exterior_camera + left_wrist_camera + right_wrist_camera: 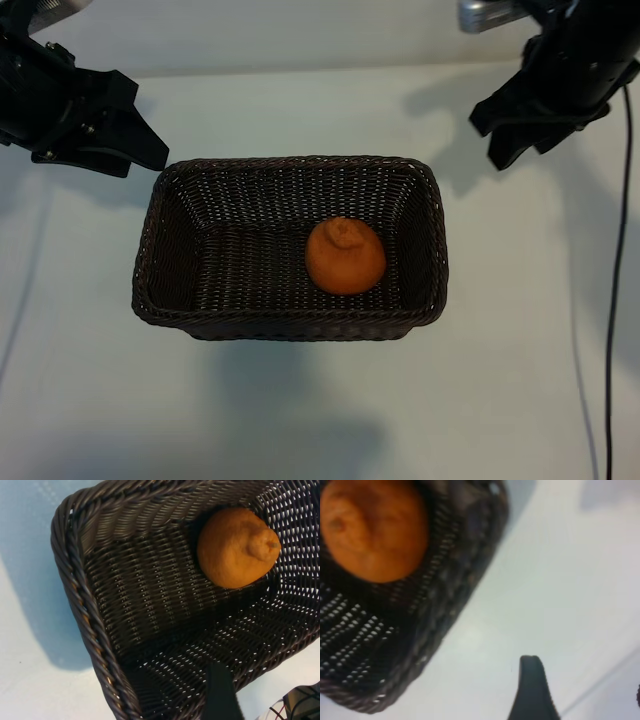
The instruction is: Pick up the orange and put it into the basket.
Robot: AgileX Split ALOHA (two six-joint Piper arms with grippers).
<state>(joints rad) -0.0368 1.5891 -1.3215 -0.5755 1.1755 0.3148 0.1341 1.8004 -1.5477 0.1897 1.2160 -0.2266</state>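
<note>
Orange (345,256), knobby bump up, sits on the floor of the basket (160,240), toward its right end in the exterior view and free of both arms. Left pincer (140,150) hangs above the desk (300,420) just off the basket's far left corner, its fingers apart and holding nothing. Right pincer (510,140) is up beyond the far right corner, well clear of the rim, its fingers likewise spread and empty, with a black cable (612,300) running down the desk's right side.
</note>
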